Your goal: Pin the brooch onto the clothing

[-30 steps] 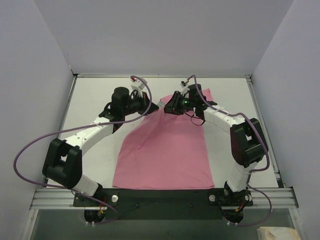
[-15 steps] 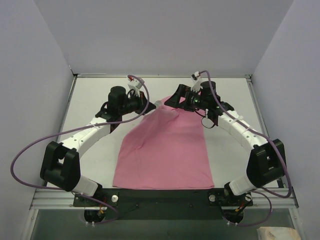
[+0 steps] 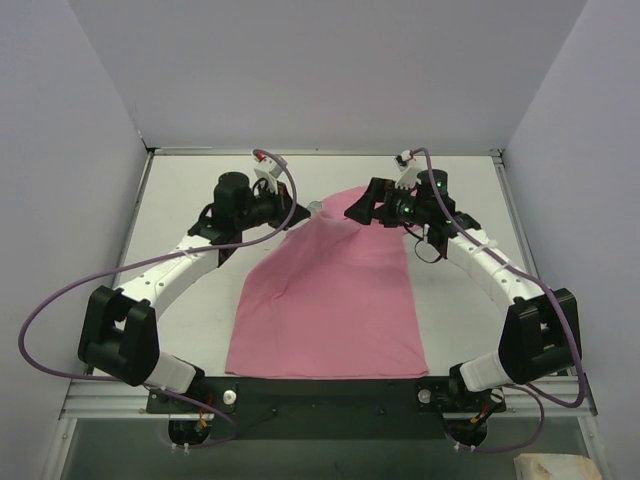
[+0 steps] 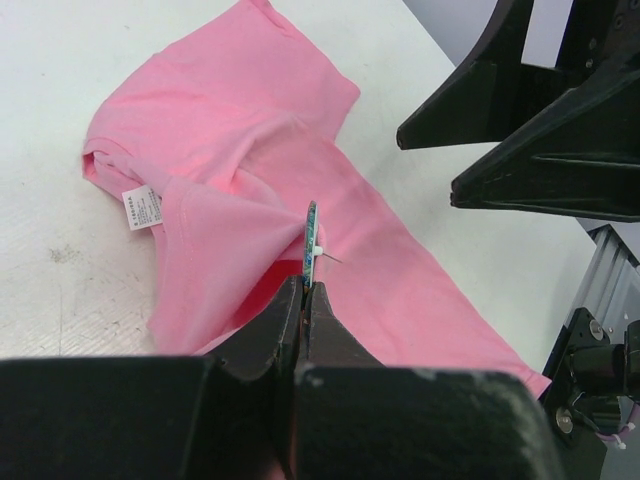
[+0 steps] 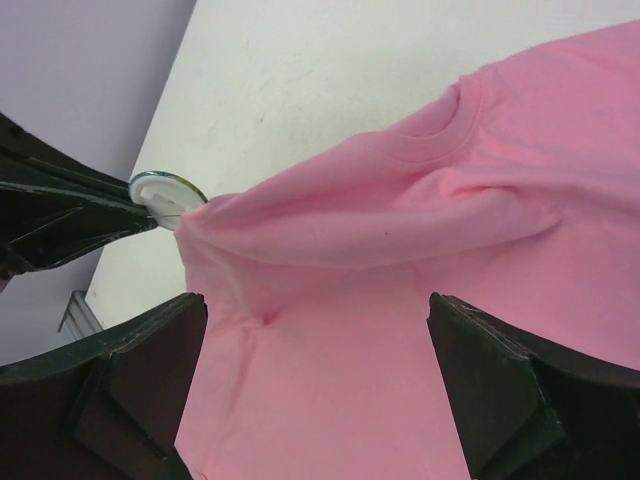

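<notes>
Left gripper (image 4: pixel 303 292): jaws closed on the lower edge of the brooch (image 4: pixel 311 238), which is seen edge-on, face hidden. A fold of the shirt (image 4: pixel 230 130) is drawn up against it; whether it is pinned cannot be told. Right gripper (image 5: pixel 315 300): jaws wide apart, empty, over the shirt. Shirt lies on the table (image 4: pixel 60 60), partly hidden by the arms

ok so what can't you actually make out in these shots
The small round greenish-grey brooch: edge-on in the left wrist view, so its face is hidden; too small in the top view.
Whether it is pinned through the plain pink short-sleeved T-shirt: cannot be told, since a fabric fold covers the join in the right wrist view.
The small white neck label: print too small, left wrist view.
</notes>
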`<state>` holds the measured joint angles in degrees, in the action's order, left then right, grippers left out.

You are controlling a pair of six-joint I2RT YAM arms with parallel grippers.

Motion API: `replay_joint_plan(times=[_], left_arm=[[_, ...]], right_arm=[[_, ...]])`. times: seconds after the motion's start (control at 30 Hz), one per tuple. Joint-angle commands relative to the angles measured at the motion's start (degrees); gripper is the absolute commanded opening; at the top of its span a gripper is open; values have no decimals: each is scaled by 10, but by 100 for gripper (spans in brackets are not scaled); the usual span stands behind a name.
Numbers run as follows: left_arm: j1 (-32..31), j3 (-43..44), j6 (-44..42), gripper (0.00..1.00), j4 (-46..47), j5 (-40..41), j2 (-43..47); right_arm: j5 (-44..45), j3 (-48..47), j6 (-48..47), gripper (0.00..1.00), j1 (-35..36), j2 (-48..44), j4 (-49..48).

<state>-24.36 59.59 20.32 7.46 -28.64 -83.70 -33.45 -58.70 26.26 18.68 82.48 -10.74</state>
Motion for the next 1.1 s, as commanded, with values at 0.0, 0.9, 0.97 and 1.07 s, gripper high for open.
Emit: replay_joint_plan(times=[0.0, 0.9, 0.97, 1.07], left_arm=[[6, 6, -12, 0, 13, -21, 24], [11, -3, -28, 0, 27, -188, 24], [11, -3, -26, 0, 30, -192, 23], [11, -2, -24, 0, 30, -193, 22]], right_arm=[[-96, 4, -27, 100, 0, -12, -88], [-256, -14, -18, 86, 43, 32, -248], [-264, -13, 2, 81, 45, 42, -272], [-278, -13, 18, 73, 49, 52, -289]])
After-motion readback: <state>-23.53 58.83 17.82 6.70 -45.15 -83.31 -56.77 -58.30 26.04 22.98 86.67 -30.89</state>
